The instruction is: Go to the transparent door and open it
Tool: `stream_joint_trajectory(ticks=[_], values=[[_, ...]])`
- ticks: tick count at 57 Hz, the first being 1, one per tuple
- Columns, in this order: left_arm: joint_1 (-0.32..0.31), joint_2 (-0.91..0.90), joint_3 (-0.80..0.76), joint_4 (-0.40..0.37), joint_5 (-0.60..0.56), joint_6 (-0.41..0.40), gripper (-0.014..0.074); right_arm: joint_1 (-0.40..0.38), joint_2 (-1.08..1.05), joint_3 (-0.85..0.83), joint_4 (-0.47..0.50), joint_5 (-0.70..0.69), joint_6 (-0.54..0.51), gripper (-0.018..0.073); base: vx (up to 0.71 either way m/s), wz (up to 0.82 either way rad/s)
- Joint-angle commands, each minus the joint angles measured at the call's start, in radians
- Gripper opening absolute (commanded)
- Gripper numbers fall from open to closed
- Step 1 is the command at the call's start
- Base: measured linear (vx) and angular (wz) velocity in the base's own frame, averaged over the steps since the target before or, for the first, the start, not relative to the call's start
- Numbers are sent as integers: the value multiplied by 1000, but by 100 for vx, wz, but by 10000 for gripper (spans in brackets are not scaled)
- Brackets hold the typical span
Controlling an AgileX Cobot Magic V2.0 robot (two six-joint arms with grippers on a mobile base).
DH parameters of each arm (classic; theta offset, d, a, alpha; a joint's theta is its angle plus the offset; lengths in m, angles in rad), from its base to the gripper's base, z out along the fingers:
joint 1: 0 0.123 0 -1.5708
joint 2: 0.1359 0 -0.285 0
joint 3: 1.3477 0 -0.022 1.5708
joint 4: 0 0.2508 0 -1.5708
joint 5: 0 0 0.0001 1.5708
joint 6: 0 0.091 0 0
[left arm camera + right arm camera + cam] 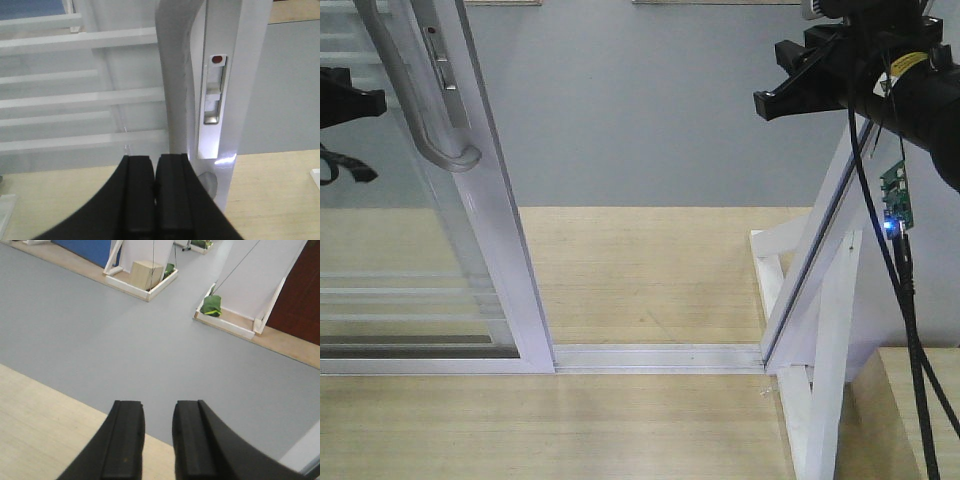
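Left gripper [155, 187] pressed shut just left of the grey handle [175, 75], holding nothing; right gripper [159, 440] slightly parted and empty over grey floor [150, 350]; glass door [410, 230] at left, gap to its right, white track [660, 357] bare.

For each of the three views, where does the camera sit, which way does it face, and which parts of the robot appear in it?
Exterior front-facing: sits high on the robot, looks forward and down at the transparent door, its handle and the floor track; the right hand shows at upper right.
Left wrist: sits behind the left hand, faces the handle and latch close up; the fingers are closed together.
Right wrist: sits behind the right hand, faces grey floor; the fingers are apart and hold nothing.
Shared: front and left wrist views both show the door handle.
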Motion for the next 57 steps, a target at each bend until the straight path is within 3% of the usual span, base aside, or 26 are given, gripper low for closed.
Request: stream_joint_trajectory(ticks=[1, 14, 23, 33, 45, 57], values=[[-2, -105, 34, -3, -79, -2, 125, -6, -69, -28, 3, -28, 14, 216, 0, 0], [-2, -292, 218, -3, -83, -2, 125, -6, -220, -17, 3, 140, 63, 149, 0, 0], [-8, -416, 320, -3, -75, -2, 125, -6, -369, 104, 3, 132, 64, 132, 0, 0], [-11, -559, 415, -3, 27, -2, 103, -6, -591, 299, 3, 129, 93, 113, 0, 0], [-81, -736, 524, -12, 170, -2, -9, -6, -893, 492, 3, 191, 106, 111, 0, 0], [-96, -909, 602, -98, 246, -7, -8, -6, -1145, 643, -2, 257, 119, 111, 0, 0]])
